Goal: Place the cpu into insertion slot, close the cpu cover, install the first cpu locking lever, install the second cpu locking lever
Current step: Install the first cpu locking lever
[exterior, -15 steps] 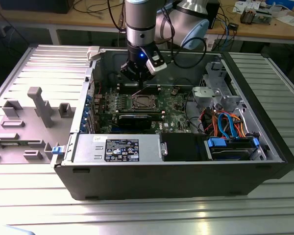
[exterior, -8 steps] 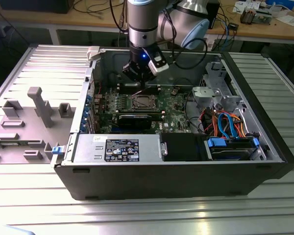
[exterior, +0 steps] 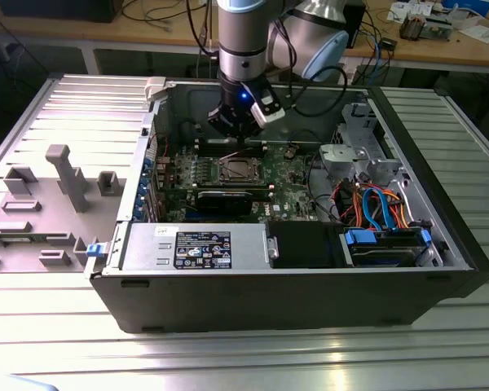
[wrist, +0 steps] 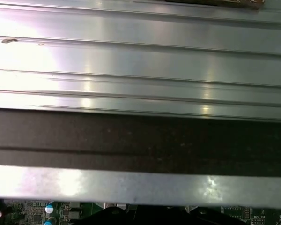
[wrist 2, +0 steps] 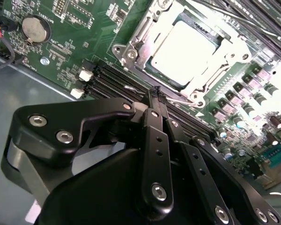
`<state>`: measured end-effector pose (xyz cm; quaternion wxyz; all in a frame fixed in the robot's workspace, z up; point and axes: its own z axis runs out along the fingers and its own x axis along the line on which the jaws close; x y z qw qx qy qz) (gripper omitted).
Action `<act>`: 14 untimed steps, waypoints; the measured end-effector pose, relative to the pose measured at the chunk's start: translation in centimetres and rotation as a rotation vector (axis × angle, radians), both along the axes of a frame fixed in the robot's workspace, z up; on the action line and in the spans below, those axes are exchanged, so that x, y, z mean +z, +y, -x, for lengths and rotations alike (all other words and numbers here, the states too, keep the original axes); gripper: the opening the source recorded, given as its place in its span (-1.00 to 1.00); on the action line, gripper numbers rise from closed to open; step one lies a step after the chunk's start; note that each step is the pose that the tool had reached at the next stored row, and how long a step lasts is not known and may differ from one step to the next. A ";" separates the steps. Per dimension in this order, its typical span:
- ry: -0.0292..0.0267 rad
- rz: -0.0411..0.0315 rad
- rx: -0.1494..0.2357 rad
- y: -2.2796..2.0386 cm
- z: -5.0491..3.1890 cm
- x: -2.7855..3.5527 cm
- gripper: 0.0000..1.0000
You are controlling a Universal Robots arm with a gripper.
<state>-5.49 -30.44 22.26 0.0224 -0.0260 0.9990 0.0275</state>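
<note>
The cpu (wrist 2: 182, 49) lies flat in the insertion slot (wrist 2: 195, 98) on the green motherboard (wrist 2: 61, 51), its silver top glaring bright. The cpu cover (wrist 2: 143, 30), a silvery frame, lies down around it. A thin wire locking lever (wrist 2: 178, 100) runs along the slot's near side. My gripper (wrist 2: 156, 95) is shut, its black fingertips pressed together right beside that lever, and nothing shows between them. In the exterior view the gripper (exterior: 238, 138) hangs inside the open computer case, just behind the cpu (exterior: 238, 169).
Black memory slots (wrist 2: 117, 79) lie between the gripper and the socket. A coin battery (wrist 2: 35, 29) sits on the board. The case holds a power supply (exterior: 196, 247) and a drive bay with blue cables (exterior: 383, 236). A grey fixture (exterior: 65, 175) stands at the exterior view's left.
</note>
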 end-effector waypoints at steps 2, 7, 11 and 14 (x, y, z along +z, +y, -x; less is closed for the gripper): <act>-0.0001 -0.0002 -0.002 0.00 -0.25 -0.13 -0.79; -0.0002 -0.0002 -0.009 0.00 -0.82 -0.57 -0.79; 0.0000 0.0000 -0.013 0.00 -1.17 -0.87 -0.79; 0.0001 0.0002 -0.014 -0.01 -1.20 -0.92 -0.79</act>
